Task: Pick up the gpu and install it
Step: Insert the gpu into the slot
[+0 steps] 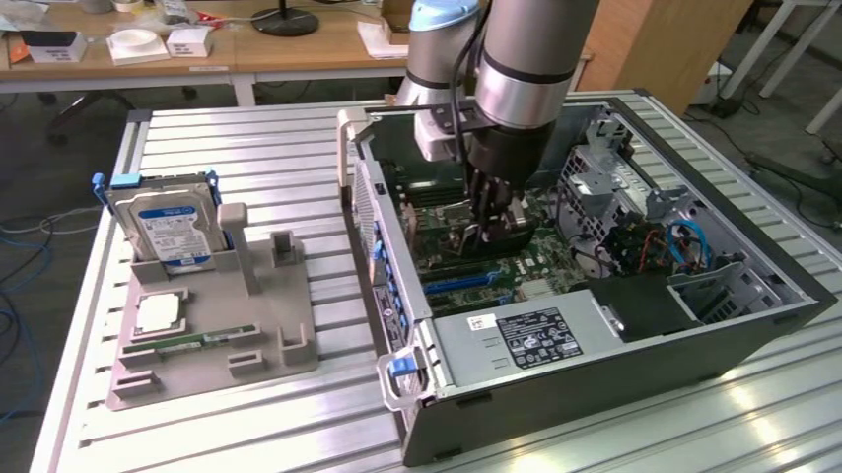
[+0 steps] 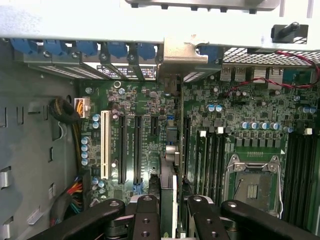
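The black two-fingered tool gripped the thin, stiff, light green gpu card by its top edge, a fragile board best held edgewise.

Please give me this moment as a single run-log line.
gripper: shut on gpu | place: inside computer case, over motherboard | gpu: edge-on, bracket at case's rear wall | seating: cannot tell

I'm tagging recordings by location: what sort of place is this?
Probably a robotics lab or workshop: an open computer case lies on a slatted metal workbench, with cluttered wooden desks behind and loose cables on the floor.
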Available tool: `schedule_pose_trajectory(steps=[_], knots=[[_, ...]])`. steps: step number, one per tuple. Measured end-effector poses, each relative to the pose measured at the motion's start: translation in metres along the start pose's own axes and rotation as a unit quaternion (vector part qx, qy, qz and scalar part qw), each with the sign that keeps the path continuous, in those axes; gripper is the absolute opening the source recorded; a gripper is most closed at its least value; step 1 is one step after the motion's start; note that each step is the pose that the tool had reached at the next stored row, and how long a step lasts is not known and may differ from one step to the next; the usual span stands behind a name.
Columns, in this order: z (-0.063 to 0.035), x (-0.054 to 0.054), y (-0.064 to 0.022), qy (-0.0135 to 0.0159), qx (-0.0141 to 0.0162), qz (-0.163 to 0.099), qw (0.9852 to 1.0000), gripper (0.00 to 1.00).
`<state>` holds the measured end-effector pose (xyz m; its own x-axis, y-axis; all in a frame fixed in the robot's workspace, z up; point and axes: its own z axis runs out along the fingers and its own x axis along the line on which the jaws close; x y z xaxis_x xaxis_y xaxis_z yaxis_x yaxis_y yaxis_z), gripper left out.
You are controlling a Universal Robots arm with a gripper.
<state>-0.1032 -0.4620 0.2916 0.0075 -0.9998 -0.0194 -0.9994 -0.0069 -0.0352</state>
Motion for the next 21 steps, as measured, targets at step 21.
schedule_pose_trajectory(steps=[21], knots=[[0.007, 0.0002, 0.001, 0.0001, -0.0001, 0.0, 1.0, 0.26]])
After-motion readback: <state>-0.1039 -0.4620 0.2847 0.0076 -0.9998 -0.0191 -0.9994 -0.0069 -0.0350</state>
